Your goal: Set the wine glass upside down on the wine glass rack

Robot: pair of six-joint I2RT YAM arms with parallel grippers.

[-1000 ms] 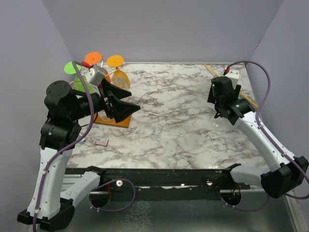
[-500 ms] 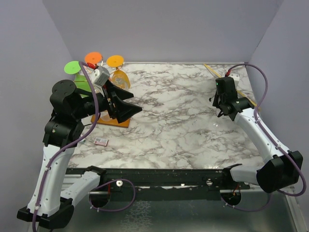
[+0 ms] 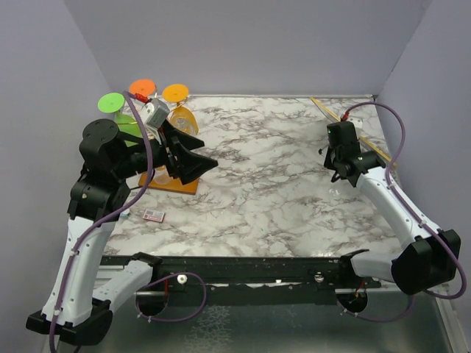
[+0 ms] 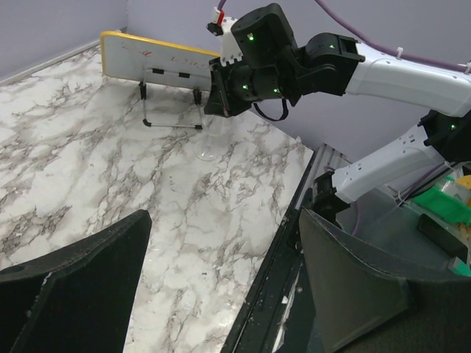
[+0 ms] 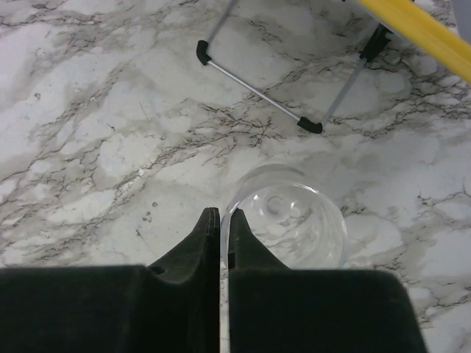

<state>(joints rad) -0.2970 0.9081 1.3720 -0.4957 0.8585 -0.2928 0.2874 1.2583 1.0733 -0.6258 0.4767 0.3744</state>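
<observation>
My right tool (image 5: 223,215): clenched on the rim of the upright wine glass (image 5: 294,220), right side of the tabletop (image 3: 265,169). The wine glass rack (image 3: 176,184): well apart to my left, nearer my released left tool (image 3: 202,158).

No legible text, number or brand in any view.

Yellow board (image 4: 158,57): stands on a wire easel at the far side of the table from the wine glass rack (image 3: 184,186). Faint red strokes run along its face in the left wrist view, possibly handwriting, too pale and blurred to read.

Small white card (image 3: 153,215): lies flat on the marble just in front of the rack's wooden base. It carries a red patch, perhaps a printed label, too small to make out.
</observation>
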